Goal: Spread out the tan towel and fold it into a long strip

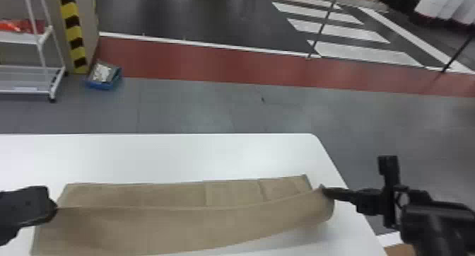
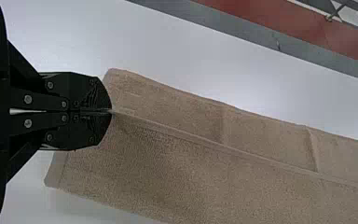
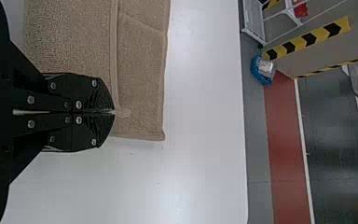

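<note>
I am holding the towel (image 1: 183,225) by one long edge: my left gripper (image 1: 55,206) is pinching its left end and my right gripper (image 1: 324,190) its right, the fingers of each closing firmly on cloth. The towel is stretching lengthwise along the desk (image 1: 169,156), its right end lifting near the desk's right edge, more cloth lying flat behind the held edge.

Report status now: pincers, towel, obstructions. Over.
Left pincer and right pincer shut on tan towel, one near each end. Towel part-folded, held edge raised at right. No obstruction seen.
</note>
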`<state>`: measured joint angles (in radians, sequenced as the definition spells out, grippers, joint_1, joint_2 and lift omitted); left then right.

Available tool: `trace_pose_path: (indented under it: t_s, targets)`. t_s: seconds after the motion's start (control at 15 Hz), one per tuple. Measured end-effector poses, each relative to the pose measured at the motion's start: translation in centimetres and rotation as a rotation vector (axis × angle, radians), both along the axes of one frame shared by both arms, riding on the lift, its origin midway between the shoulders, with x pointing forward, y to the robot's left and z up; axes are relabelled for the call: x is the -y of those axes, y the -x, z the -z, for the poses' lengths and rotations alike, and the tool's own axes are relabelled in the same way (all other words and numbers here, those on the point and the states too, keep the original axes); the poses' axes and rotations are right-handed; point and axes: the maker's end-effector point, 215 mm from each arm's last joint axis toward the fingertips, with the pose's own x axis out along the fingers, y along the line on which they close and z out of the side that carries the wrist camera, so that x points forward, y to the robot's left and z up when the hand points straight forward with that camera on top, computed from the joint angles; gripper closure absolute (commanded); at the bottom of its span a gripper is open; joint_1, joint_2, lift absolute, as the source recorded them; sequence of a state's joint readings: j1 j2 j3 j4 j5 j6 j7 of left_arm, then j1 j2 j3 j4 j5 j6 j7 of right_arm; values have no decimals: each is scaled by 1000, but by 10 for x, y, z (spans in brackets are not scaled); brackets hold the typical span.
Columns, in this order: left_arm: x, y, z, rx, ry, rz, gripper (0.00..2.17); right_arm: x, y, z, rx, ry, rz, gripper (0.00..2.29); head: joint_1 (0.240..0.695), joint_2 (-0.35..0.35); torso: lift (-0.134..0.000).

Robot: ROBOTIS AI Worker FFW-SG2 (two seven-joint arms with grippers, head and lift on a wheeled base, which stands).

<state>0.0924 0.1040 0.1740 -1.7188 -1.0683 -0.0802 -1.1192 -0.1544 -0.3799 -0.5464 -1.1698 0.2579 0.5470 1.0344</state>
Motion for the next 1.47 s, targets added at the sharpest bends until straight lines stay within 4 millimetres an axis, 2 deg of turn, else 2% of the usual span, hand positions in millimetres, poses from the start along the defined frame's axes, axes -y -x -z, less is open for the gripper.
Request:
trace_pose_path:
  t_s: [0.2,0.27,0.4,0.6,0.73,0.87,1.13,1.27,1.47]
  targets:
    - [-3,-14,-13,29,0,-5,1440,20,-13,-25,43,-14,49,1231,695,-309,0]
    - [-1,-21,-16,41,3,-6,1440,24,-16,-27,46,-8,62,1231,695,-311,0]
    - [8,-33,-6,41,15,-4,1440,23,-17,-14,20,31,64,1231,695,-317,0]
    - [21,-52,20,29,17,-5,1440,5,-26,2,-13,64,22,1231,695,-304,0]
    - [25,-58,29,16,13,-3,1440,-1,-33,0,-15,65,12,1234,695,-297,0]
    - [22,-60,30,8,13,-7,1440,2,-38,-9,0,46,32,1231,695,-295,0]
    - [7,-75,17,35,14,-35,1440,22,-51,-36,51,25,88,1231,695,-293,0]
    - [6,-84,20,35,20,-48,1440,25,-54,-32,44,37,100,1231,695,-290,0]
    - [6,-90,40,9,5,-65,1440,17,-58,-17,9,69,81,1231,695,-283,0]
